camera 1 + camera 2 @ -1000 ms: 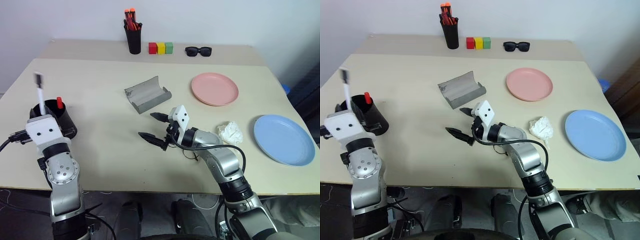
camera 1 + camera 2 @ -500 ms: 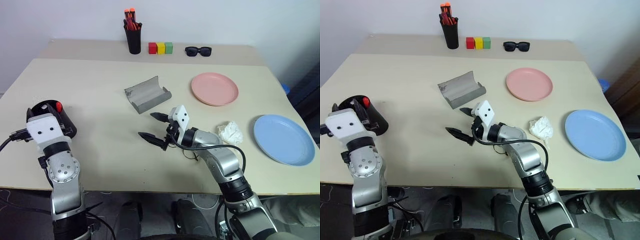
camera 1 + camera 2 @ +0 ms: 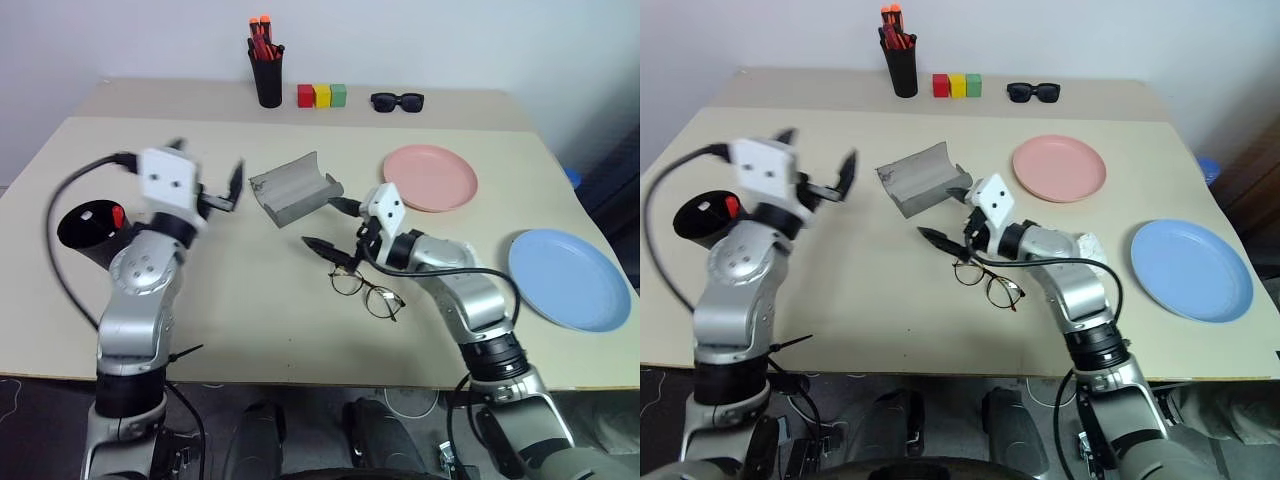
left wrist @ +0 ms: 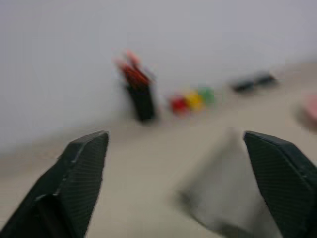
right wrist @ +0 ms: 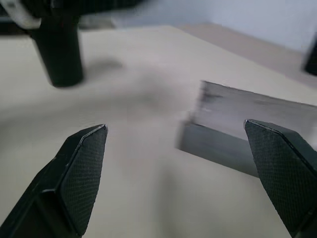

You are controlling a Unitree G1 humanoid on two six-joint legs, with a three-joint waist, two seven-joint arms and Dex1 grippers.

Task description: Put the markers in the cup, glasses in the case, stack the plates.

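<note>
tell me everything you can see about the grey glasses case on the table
The case is a grey, felt-like oblong, lying open on the tan table near its middle, its curved flap standing up along the far side like a trough. It looks empty, though its inside is partly hidden. Nothing touches it but the table. The wire-framed glasses lie apart, nearer the robot, and both open grippers hang close without contact.

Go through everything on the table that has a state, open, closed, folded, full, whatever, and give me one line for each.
case: open, nothing in it
glasses: arms folded, lying on the table
cup: upright, red marker tip showing inside
pink plate: bare, not stacked
blue plate: bare, apart from the pink one
pen holder: upright, holding orange-red markers
sunglasses: folded
left gripper: open
right gripper: open
</note>
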